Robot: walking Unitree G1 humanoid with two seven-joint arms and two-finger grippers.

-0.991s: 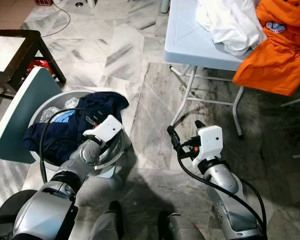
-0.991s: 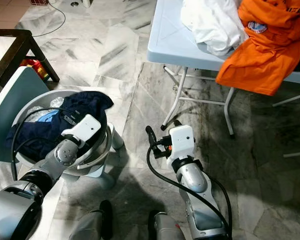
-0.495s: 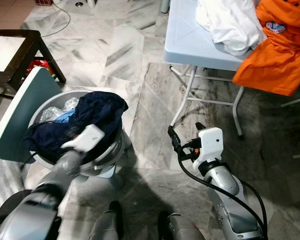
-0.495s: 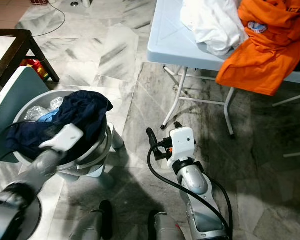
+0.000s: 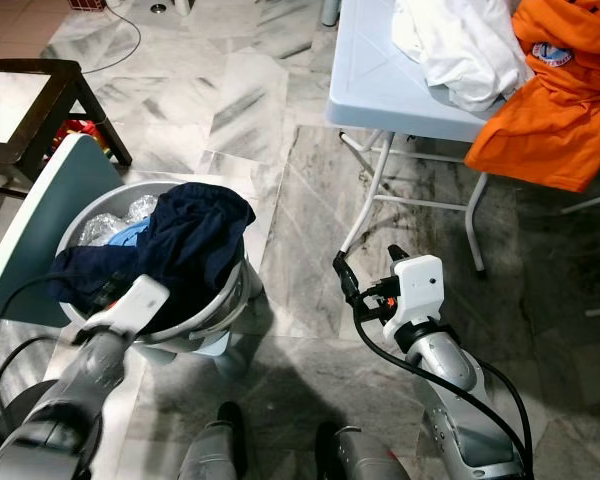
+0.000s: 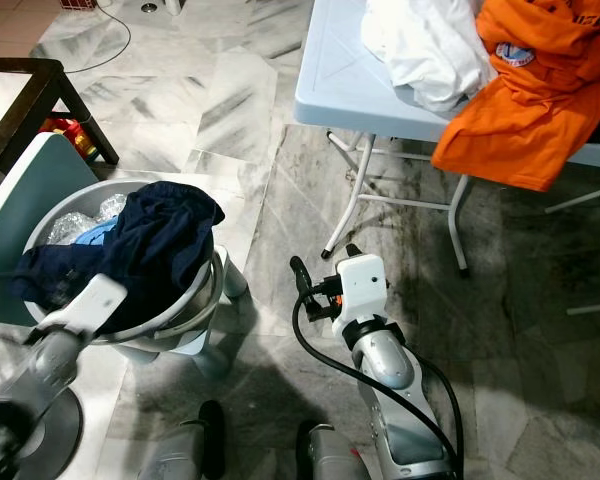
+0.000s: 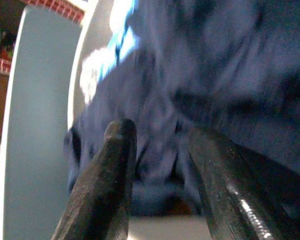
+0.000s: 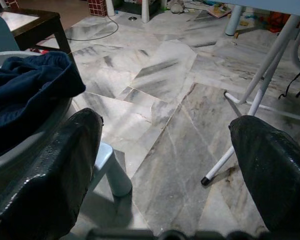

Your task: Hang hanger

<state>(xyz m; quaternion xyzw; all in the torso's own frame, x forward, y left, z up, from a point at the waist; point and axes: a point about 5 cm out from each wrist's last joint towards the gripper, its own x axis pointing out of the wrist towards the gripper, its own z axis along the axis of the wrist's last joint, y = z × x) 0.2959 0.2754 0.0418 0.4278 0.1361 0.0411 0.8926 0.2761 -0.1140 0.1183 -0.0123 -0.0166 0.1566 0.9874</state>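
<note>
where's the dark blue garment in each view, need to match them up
Left eye view: dark blue garment heaped in the grey basin, left of centre.
Right eye view: same heap, nearer the left edge.
Left wrist view: blurred blue cloth just beyond the left gripper.
Right wrist view: draped over the basin rim.
Shared landmark: grey basin.

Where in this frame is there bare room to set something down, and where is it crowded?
The near-left stretch of the light blue folding table is bare, bordered by the white cloth. Marble floor lies open between the table's legs and the grey basin. The basin is crowded with dark navy clothing.
</note>
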